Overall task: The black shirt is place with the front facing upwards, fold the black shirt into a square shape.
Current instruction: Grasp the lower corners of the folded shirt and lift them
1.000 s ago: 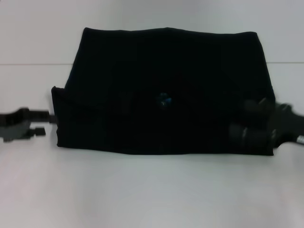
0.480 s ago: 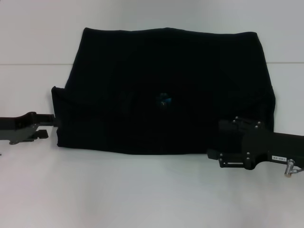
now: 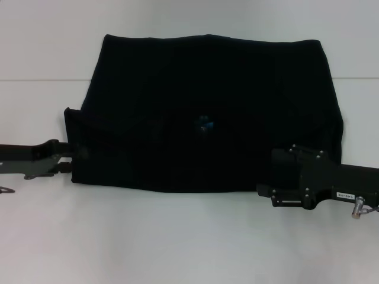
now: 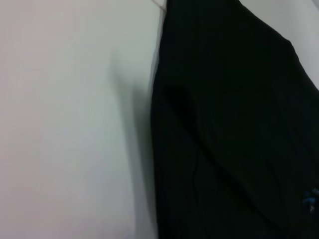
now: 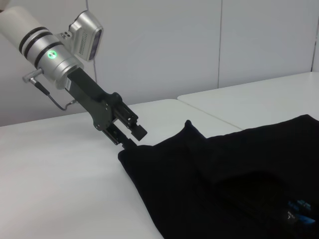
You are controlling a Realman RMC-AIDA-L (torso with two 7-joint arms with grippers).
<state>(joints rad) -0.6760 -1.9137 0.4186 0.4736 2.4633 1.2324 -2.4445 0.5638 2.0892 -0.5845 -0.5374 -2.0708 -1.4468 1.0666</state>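
Note:
The black shirt [image 3: 207,100] lies folded into a wide rectangle on the white table [image 3: 177,242], its small blue neck label [image 3: 205,124] showing near the middle. Lettering shows on my right gripper's label. My left gripper [image 3: 74,160] comes in low from the left and is open, its fingertips right at the shirt's near-left corner. The right wrist view shows that gripper [image 5: 133,138] at the same corner of the shirt [image 5: 229,184]. My right gripper [image 3: 266,174] hovers open over the near-right corner. The left wrist view shows a large part of the shirt, its neck label and bare table.
A seam [image 3: 41,80] between two white tabletops runs across behind the shirt's middle. A pale panelled wall [image 5: 209,45] stands beyond the table. Bare white table surface lies in front of the shirt.
My left gripper has slid right until it reaches the shirt's left corner. My right gripper turned and shifted left and nearer a second ago, then stayed almost still.

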